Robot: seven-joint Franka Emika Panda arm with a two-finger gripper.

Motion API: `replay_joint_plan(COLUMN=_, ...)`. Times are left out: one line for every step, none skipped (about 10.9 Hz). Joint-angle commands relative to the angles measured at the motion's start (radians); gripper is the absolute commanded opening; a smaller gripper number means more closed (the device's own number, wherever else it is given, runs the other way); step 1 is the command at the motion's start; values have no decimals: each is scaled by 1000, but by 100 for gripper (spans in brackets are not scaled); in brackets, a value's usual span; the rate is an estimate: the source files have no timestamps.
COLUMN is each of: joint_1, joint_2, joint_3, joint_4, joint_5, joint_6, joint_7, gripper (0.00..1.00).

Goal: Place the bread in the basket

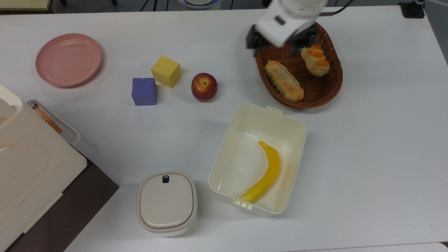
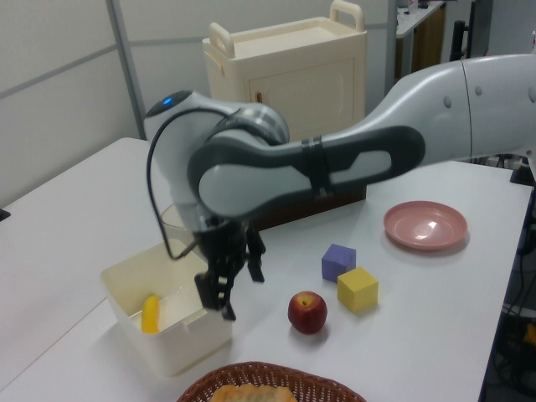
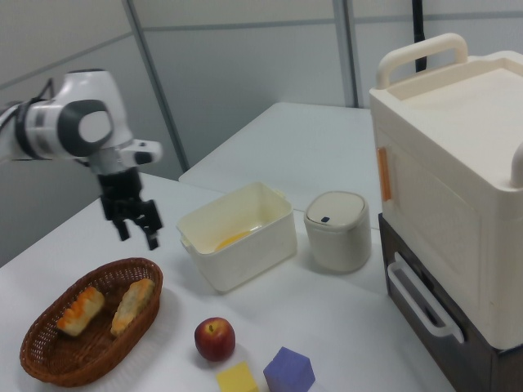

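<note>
The bread (image 1: 315, 60), a stubby cream roll with orange glazed patches, lies inside the dark-brown wicker basket (image 1: 334, 84) toward the top view's right. A longer pale loaf (image 1: 284, 80) lies beside it in the basket. My gripper (image 1: 278, 43) hangs open and empty above the basket's upper left rim, clear of the bread. In the right view the bread (image 3: 80, 310) and the loaf (image 3: 135, 305) rest side by side in the basket (image 3: 49, 367), with the gripper (image 3: 137, 234) raised above them. The left view shows the open gripper (image 2: 241, 289) above the basket's rim (image 2: 268, 371).
A red apple (image 1: 204, 86), a yellow cube (image 1: 166, 71) and a blue cube (image 1: 144, 91) sit left of the basket in the top view. A pink plate (image 1: 68, 59) lies far left. A cream box (image 1: 224, 164) holds a banana (image 1: 267, 171); a lidded container (image 1: 166, 203) and a cabinet (image 1: 24, 164) stand lower left.
</note>
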Motion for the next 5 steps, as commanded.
replay_joint_plan(joint_1=-114, joint_2=-22, joint_3=-2, joint_4=-1, joint_5=-24, joint_6=-1, joint_7=-84, gripper=100)
replay_joint_plan(joint_1=-145, joint_2=-22, joint_3=-2, joint_4=4, joint_5=-29, joint_6=-3, joint_7=-133, gripper=100)
replay_joint_plan(joint_1=-186, joint_2=-24, joint_3=-2, joint_4=6, joint_5=-34, joint_6=-3, joint_7=-178, gripper=100)
replay_joint_plan(joint_1=-228, joint_2=-25, joint_3=-2, joint_4=6, joint_5=-50, joint_6=-1, joint_7=-221, gripper=100)
replay_joint_plan(joint_1=-264, joint_2=-25, joint_3=-2, joint_4=7, joint_5=-75, joint_6=-1, joint_7=-259, gripper=100)
